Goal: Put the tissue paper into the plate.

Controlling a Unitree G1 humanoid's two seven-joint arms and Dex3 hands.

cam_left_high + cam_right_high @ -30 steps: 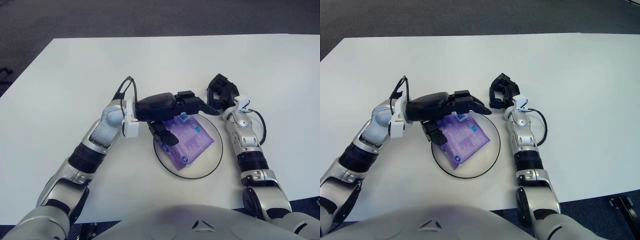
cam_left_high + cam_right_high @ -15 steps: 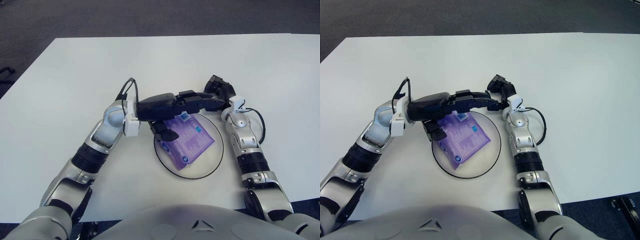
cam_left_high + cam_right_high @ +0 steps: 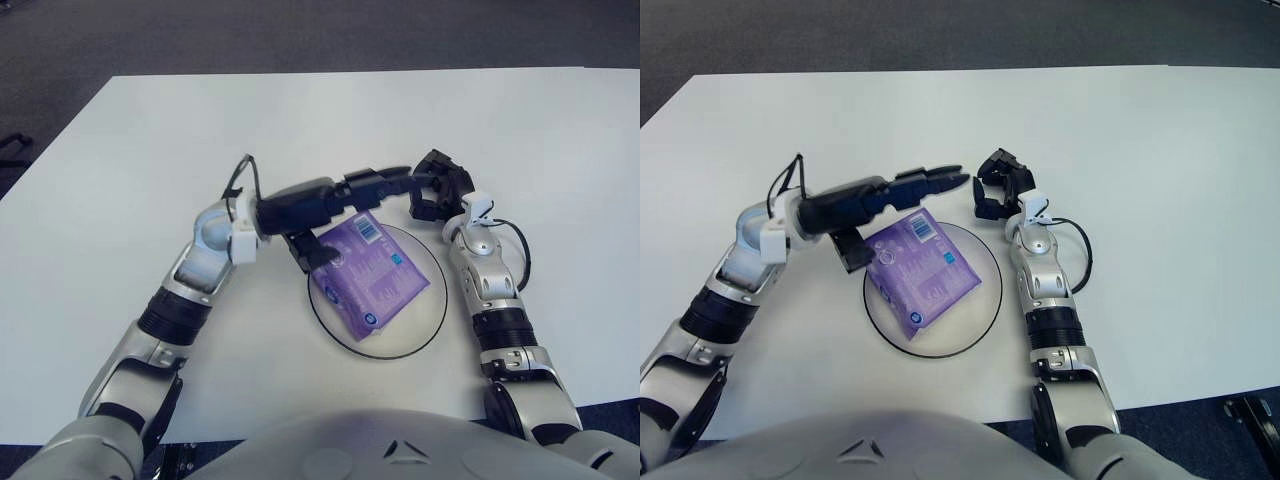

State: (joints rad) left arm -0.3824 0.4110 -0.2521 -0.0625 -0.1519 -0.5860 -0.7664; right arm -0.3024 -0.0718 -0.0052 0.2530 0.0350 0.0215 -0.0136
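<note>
A purple tissue paper pack (image 3: 368,272) lies flat in the round clear plate with a dark rim (image 3: 427,322), near the table's front middle. My left hand (image 3: 340,205) hovers above the plate's far-left edge with fingers stretched out, holding nothing, the thumb still by the pack's left corner. My right hand (image 3: 436,185) rests on the table just beyond the plate's far-right rim, fingers curled, empty.
The white table (image 3: 150,150) spreads on all sides, with its front edge near my body and dark floor beyond the far edge.
My left hand has lifted off the tissue pack and drawn back to the left, fingers spread. The pack stays in the plate. The right hand barely shifted.
</note>
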